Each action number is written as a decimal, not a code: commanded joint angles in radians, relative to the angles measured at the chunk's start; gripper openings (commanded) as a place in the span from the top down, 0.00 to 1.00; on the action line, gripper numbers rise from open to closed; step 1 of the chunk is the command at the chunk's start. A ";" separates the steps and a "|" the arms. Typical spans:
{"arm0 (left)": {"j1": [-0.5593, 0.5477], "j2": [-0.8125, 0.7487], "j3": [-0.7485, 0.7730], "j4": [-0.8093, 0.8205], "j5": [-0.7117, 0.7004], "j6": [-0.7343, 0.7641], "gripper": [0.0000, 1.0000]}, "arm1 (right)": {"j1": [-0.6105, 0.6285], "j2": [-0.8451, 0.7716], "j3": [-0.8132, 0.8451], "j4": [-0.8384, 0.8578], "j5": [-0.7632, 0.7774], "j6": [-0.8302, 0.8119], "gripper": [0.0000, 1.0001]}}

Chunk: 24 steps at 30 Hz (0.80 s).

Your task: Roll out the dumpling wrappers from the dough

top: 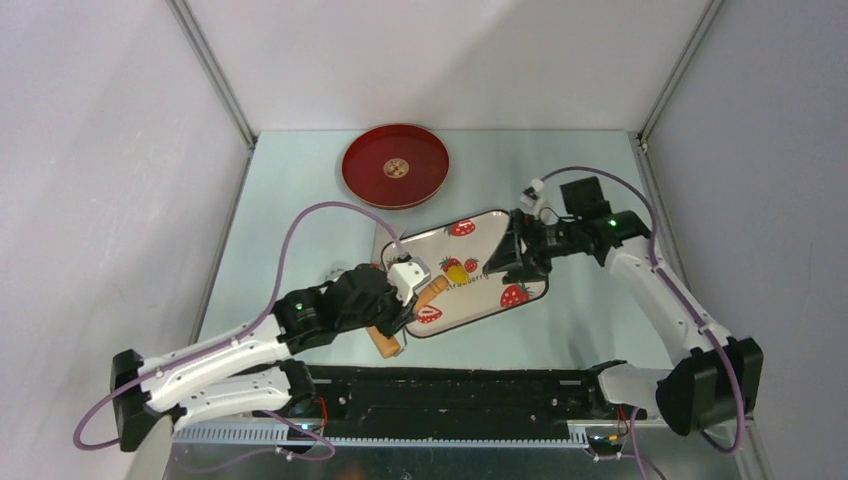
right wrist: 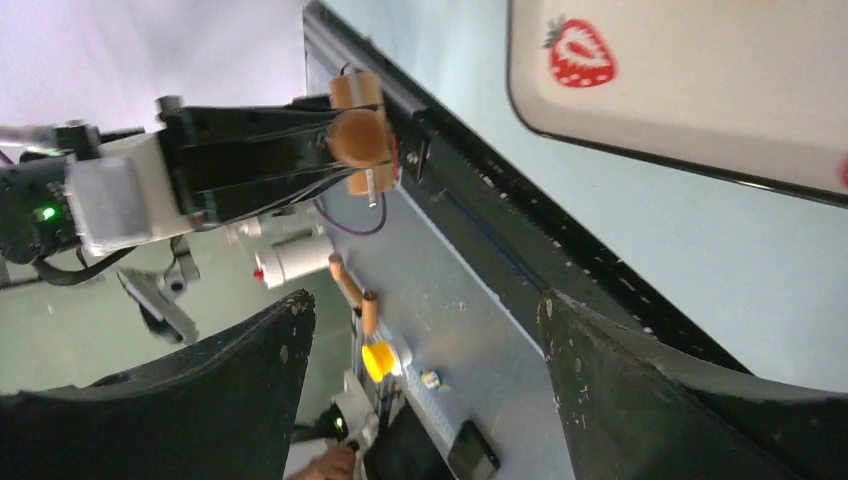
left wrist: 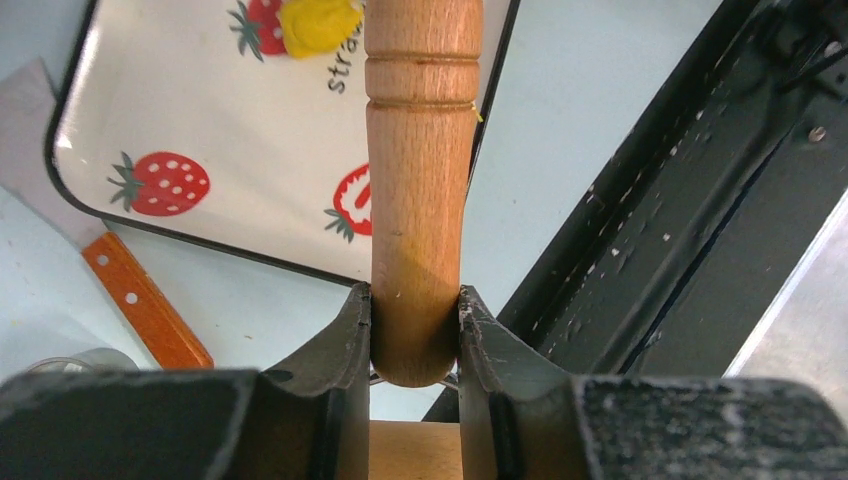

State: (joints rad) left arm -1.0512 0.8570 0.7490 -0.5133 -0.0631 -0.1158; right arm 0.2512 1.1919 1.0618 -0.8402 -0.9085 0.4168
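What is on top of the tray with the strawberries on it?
A small bright-yellow lump of dough sits on the white strawberry-print tray. The wooden rolling pin, clamped in the left gripper, reaches over its edge. Whatever lies under the pin is covered.

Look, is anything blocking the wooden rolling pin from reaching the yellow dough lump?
Nothing visible. The left gripper holds the wooden rolling pin over the strawberry-print tray, its end beside the bright-yellow dough lump. The open right gripper sits beyond it.
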 commanded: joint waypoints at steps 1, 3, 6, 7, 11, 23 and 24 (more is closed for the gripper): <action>-0.001 0.056 0.052 0.007 0.043 0.060 1.00 | 0.140 0.094 0.127 -0.001 0.002 0.019 0.15; -0.001 0.082 0.062 0.004 0.042 0.078 1.00 | 0.198 0.146 0.158 -0.005 0.025 0.024 0.16; -0.003 0.103 0.071 0.003 0.048 0.102 1.00 | 0.262 0.224 0.167 0.042 0.013 0.044 0.18; -0.003 0.105 0.076 0.003 0.053 0.107 1.00 | 0.271 0.239 0.166 0.054 -0.006 0.051 0.19; -0.010 0.110 0.090 0.004 0.054 0.114 1.00 | 0.305 0.321 0.173 0.123 -0.074 0.066 0.22; -0.025 0.105 0.106 0.003 0.072 0.127 1.00 | 0.413 0.474 0.225 0.173 -0.174 0.075 0.24; -0.027 0.100 0.107 0.003 0.068 0.127 1.00 | 0.417 0.480 0.224 0.177 -0.182 0.077 0.25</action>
State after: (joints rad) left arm -1.0672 0.9752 0.8005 -0.5484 0.0032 -0.0071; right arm 0.6441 1.6459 1.2465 -0.6899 -1.0359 0.4808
